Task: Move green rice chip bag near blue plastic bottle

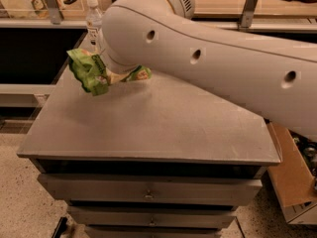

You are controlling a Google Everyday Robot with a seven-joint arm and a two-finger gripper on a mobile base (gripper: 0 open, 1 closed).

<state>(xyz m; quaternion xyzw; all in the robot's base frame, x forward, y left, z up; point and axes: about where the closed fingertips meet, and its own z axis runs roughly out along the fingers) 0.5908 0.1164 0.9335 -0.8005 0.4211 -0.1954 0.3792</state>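
Here, upper left, your gripper [118,76] pinches the crinkly green rice chip bag [89,71] above the grey bench [163,128], likely for carrying toward the clear plastic bottle [93,19].

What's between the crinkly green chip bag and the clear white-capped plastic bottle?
In the camera view, just bare grey tabletop; the gripper, under the white arm, holds the bag.

Grey metal drawer cabinet [163,125] on speckled floor [17,187], cardboard box [292,180] beside it.
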